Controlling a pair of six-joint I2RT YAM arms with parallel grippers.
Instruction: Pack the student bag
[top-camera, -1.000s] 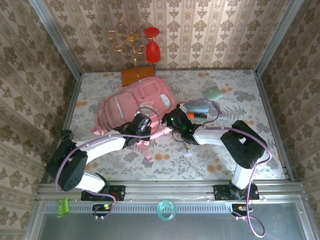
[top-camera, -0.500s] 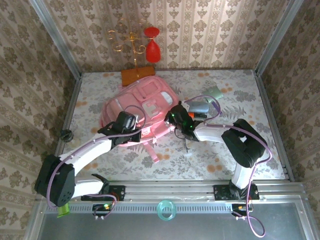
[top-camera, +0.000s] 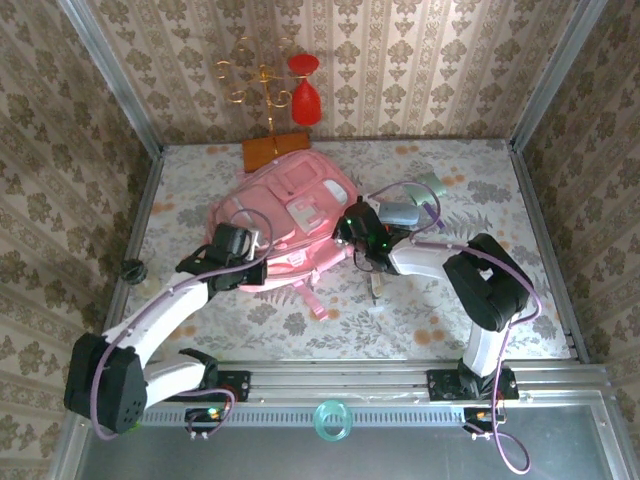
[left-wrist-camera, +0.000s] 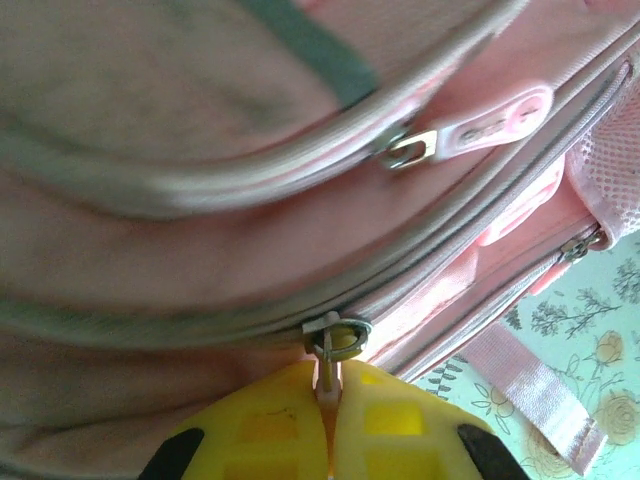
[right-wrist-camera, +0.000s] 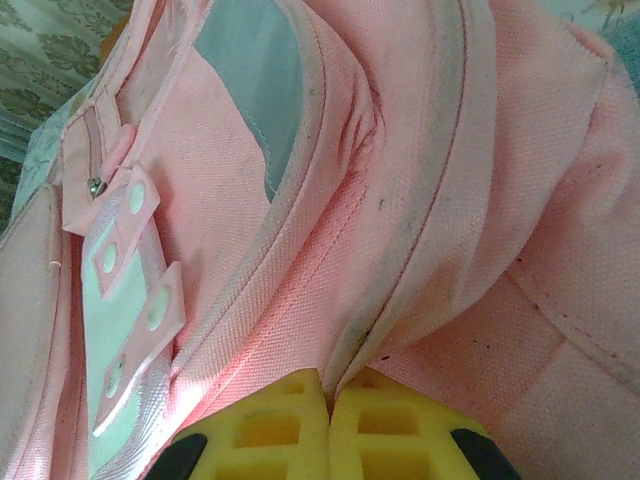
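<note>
Though damask-walled, floral table (top-camera: 440, 300) under student bag (top-camera: 310, 185).

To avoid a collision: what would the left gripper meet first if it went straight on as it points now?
The student bag: the left gripper is shut on its zipper pull, and pink fabric lies directly ahead, probably very near, though depth is unclear.
</note>
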